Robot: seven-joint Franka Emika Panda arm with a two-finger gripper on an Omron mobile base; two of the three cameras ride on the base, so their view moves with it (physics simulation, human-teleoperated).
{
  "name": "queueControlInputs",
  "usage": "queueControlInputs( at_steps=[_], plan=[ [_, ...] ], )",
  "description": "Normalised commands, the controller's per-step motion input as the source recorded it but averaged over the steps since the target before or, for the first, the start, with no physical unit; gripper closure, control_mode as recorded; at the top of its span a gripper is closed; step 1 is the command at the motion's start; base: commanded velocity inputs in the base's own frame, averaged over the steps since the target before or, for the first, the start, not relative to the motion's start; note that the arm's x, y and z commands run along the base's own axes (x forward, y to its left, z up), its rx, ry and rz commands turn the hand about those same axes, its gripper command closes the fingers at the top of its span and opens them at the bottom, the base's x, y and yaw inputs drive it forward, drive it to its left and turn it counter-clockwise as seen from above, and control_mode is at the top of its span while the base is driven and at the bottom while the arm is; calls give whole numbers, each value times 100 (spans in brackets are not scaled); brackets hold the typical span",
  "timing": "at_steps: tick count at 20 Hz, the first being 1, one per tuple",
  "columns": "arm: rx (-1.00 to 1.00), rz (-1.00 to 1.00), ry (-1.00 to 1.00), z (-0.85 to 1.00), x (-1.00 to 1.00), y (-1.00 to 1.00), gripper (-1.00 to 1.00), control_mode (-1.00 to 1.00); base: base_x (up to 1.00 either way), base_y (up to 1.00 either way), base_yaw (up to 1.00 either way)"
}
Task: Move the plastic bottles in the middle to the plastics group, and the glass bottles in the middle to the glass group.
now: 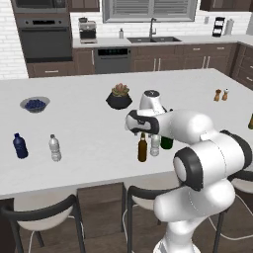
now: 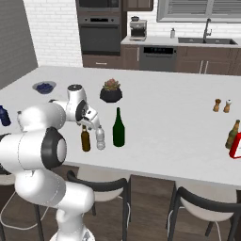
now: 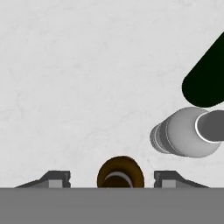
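Observation:
The slim amber glass bottle (image 1: 142, 149) (image 2: 85, 139) stands near the counter's front edge. Right of it are the small clear plastic bottle (image 1: 155, 145) (image 2: 100, 138) and the dark green wine bottle (image 2: 118, 128), which the arm partly hides in the left base view. My gripper (image 1: 141, 130) (image 2: 88, 123) hovers directly over the amber bottle, open. In the hand view the amber bottle's top (image 3: 120, 173) sits between the fingertips (image 3: 168, 178) without touching them. The plastics group, a blue bottle (image 1: 20, 146) and a clear bottle (image 1: 55, 148), is far left. The glass group's brown bottle (image 2: 232, 134) is far right.
A potted plant (image 1: 119, 96) stands behind the middle bottles, with a bowl of blueberries (image 1: 34, 104) at the left. Salt and pepper shakers (image 1: 221, 95) are at the back right. A red object (image 2: 236, 146) stands beside the brown bottle. Stools (image 1: 44, 210) line the counter's front.

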Motion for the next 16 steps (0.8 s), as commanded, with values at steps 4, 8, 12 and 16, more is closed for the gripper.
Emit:
queueControlInputs(
  at_steps=[4,8,12,16],
  plan=[
    [0,0,0,-5,0,0,100,-100,0,0,0],
    [0,0,10,-3,-7,-3,100,-100,0,0,0],
    [0,0,9,2,-40,-12,100,-100,0,0,0],
    [0,0,1,16,-65,-22,100,-100,0,0,0]
  ],
)
